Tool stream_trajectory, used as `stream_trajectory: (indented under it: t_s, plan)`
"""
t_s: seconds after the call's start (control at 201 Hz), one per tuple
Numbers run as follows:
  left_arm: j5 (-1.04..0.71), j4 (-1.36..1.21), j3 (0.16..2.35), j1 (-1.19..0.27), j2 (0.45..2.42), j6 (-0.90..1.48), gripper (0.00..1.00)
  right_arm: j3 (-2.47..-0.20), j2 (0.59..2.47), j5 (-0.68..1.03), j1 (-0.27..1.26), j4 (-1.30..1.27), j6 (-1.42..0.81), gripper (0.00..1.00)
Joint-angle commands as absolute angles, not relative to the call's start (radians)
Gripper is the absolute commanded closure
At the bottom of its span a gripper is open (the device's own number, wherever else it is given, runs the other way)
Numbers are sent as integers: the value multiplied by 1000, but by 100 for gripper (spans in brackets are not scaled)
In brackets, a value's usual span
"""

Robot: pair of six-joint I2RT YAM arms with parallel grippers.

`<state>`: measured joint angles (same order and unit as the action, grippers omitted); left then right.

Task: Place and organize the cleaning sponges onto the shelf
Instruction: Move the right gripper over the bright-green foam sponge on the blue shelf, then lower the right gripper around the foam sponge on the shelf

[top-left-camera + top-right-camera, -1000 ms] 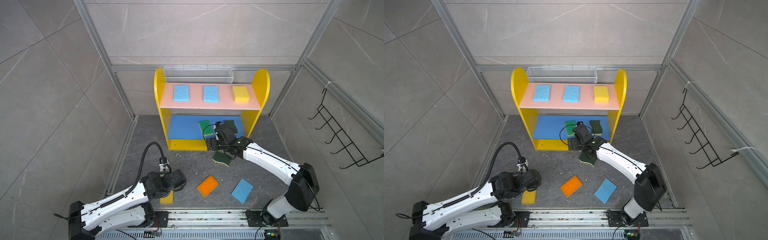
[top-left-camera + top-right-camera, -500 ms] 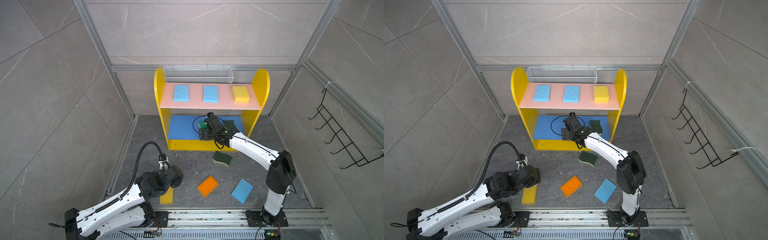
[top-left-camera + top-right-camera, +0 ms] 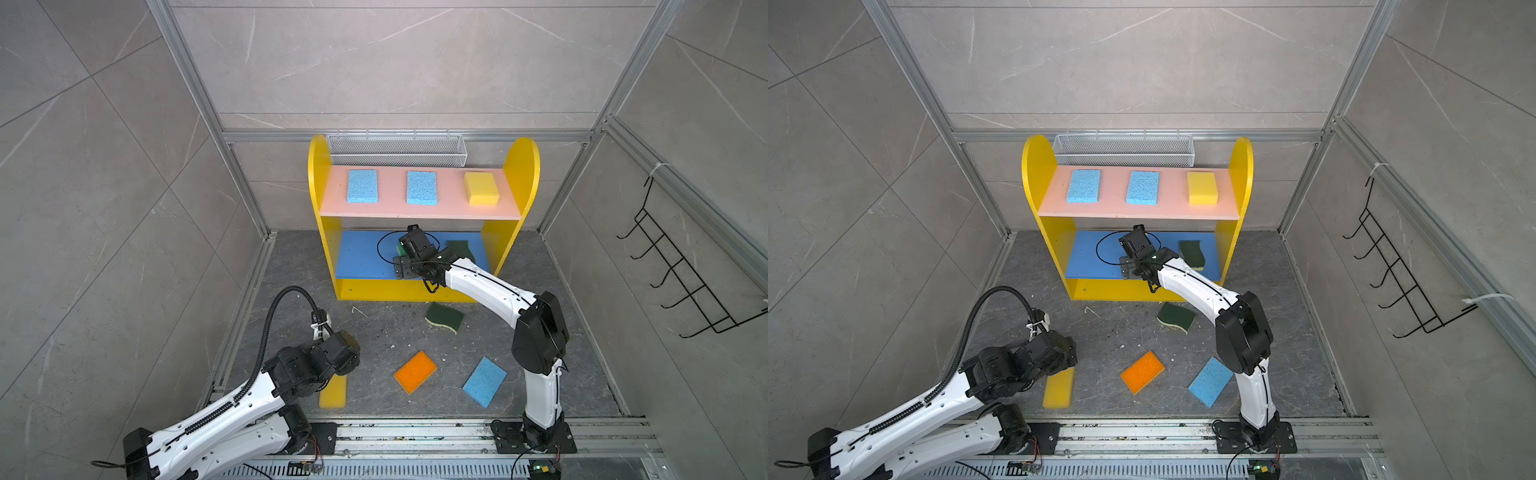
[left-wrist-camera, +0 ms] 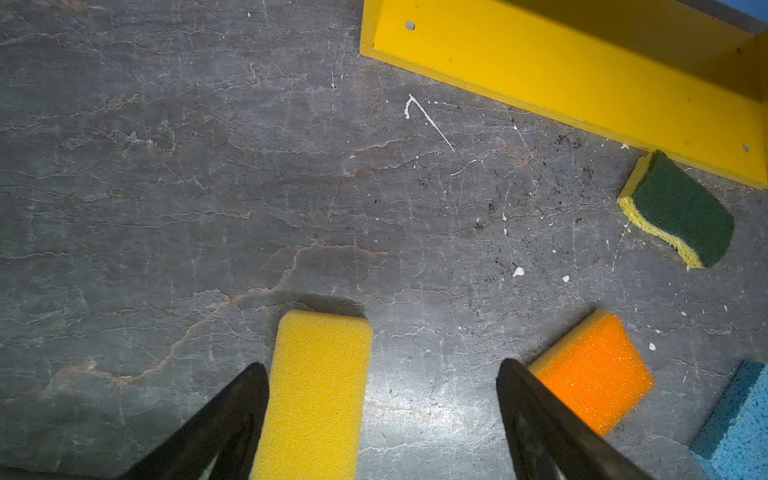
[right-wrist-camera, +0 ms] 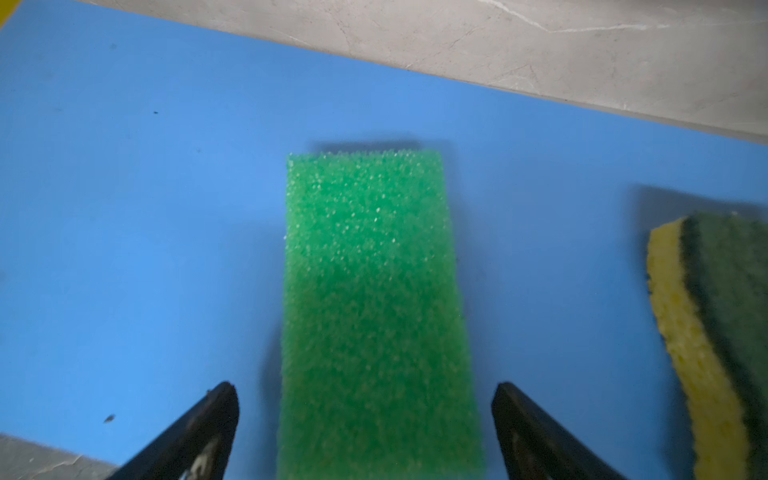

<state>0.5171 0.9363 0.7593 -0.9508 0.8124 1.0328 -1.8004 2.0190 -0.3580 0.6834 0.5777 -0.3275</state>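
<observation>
Four sponges lie loose on the grey floor point(image 3: 386, 332) in front of the shelf point(image 3: 525, 174). Nearest the rail, the yellow sponge point(image 3: 332, 392) shows only its near end in both top views, the left arm's wrist covering the rest. The left wrist view shows the left gripper point(image 4: 380, 365) over it, fingers spread wide and holding nothing, one just beside the sponge's long edge, the other toward the orange sponge point(image 3: 415, 371). Right of that lies the light-blue sponge point(image 3: 484, 381). Farther back, near the shelf's yellow base, the wavy dark-green sponge point(image 3: 444, 316) lies dark side up.

The right gripper point(image 5: 363, 384) is in over the blue middle board point(image 3: 361, 257). Both top views hide its fingers behind the wrist. The right wrist view shows them apart, clear of both long sides of the green sponge point(image 5: 370, 270), which lies flat on the board between them. Of the green sponge point(image 3: 400, 249) only a corner shows in a top view. A second wavy sponge point(image 3: 1192, 251) lies on the same board, to the right in both top views and apart. On the pink upper board point(image 3: 392, 208), spaced in a row, lie the left blue sponge point(image 3: 362, 185), the middle blue sponge point(image 3: 422, 188) and the top yellow sponge point(image 3: 481, 188).

A second ago the right gripper was in front of the shelf, above the wavy dark-green sponge; now it is inside the middle tier. The left gripper was over the yellow sponge then too, and no sponge has changed place.
</observation>
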Motion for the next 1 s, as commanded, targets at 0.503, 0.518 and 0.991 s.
stream_trajectory:
  t_s: [0.503, 0.518, 0.991]
  plan:
    - [494, 930, 762, -905, 800, 976, 11, -1902, 2131, -390, 675, 664, -366, 13]
    - [494, 931, 761, -905, 799, 976, 11, -1906, 2133, -392, 674, 669, -369, 14]
    - [503, 968, 740, -900, 726, 979, 11, -1909, 2143, -456, 652, 735, -558, 21]
